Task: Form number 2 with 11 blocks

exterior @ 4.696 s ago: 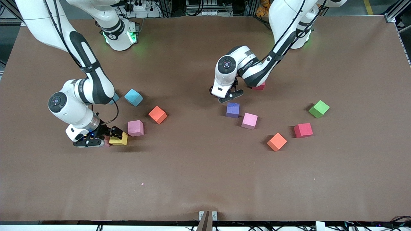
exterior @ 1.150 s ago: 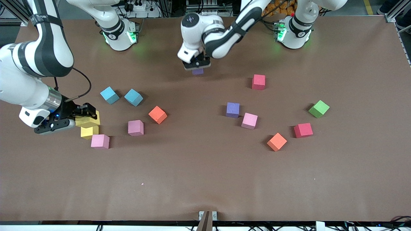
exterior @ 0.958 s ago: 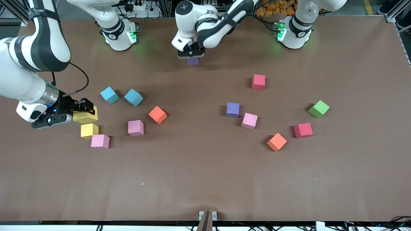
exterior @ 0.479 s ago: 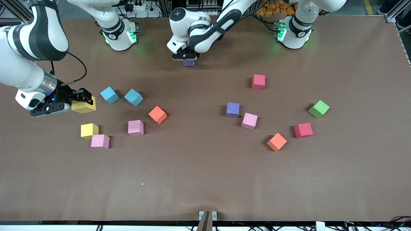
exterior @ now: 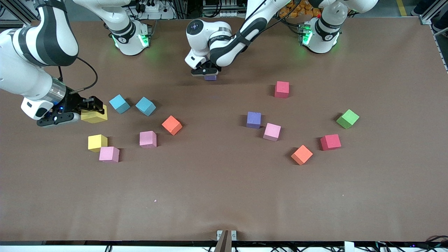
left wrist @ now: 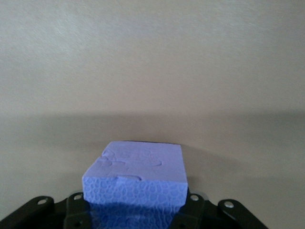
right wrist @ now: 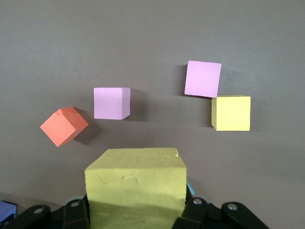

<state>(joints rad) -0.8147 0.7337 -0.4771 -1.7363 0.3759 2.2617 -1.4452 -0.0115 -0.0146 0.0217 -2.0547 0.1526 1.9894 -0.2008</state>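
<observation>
Front view: the left tool [exterior: 205,72], upper centre of the frame, is clamped on a purple block [exterior: 210,77] over the worktop [exterior: 224,196]; the right tool [exterior: 91,106], at the left edge, is clamped on a yellow block [exterior: 93,116] above bare worktop; the other blocks lie scattered across the middle of the frame, no number 2 is formed yet; a second yellow block [exterior: 97,142] touches a pink block [exterior: 109,154].

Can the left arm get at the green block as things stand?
Probably not yet: the left gripper is shut on a purple block, over the table by the robots' bases. The green block itself stands alone at the right of the front view, nothing crowding it.
</observation>
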